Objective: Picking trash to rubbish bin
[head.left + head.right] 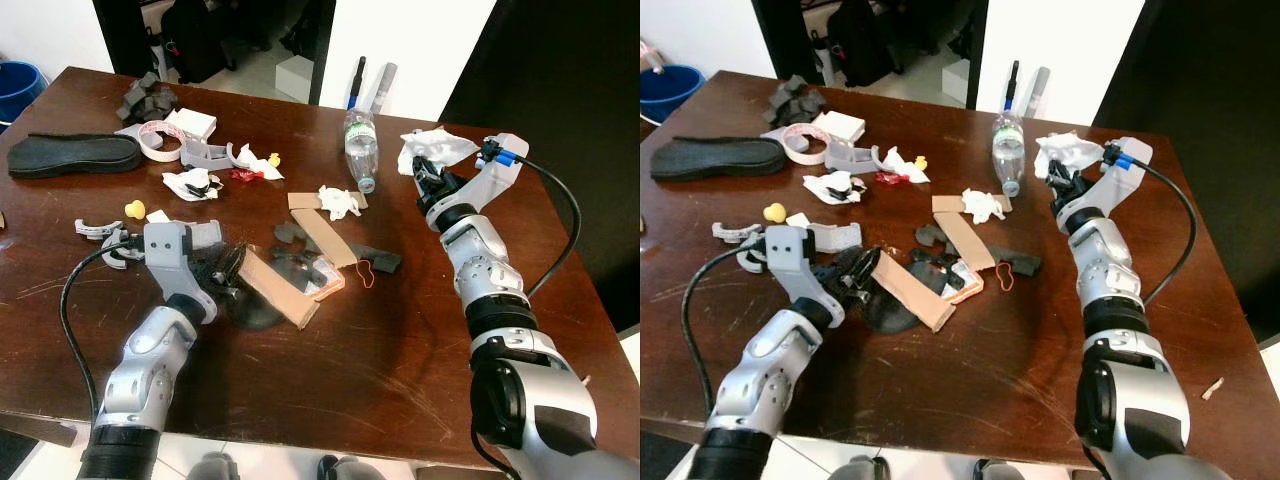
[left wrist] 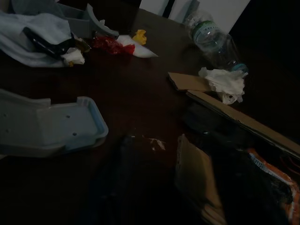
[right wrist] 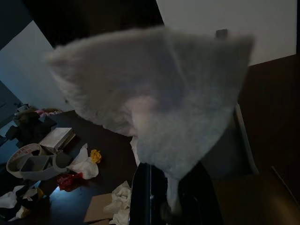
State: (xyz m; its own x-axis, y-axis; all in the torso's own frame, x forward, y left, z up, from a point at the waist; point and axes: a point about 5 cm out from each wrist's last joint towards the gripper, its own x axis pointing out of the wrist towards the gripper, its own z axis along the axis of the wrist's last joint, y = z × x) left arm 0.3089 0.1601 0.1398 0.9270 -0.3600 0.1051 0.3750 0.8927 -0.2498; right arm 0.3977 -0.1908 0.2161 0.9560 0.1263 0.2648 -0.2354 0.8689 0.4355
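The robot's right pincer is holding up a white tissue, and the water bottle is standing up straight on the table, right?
Not quite. The right pincer does hold the tissue, but the bottle is lying on its side on the table, not standing. The left eye view shows it.

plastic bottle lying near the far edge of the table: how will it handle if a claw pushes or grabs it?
The plastic bottle lies on its side, so a sideways nudge will likely roll it. It looks clear and mostly empty, so probably light and easy to skid. The thin wall may dent under a hard pinch; the neck looks like a firmer grip.
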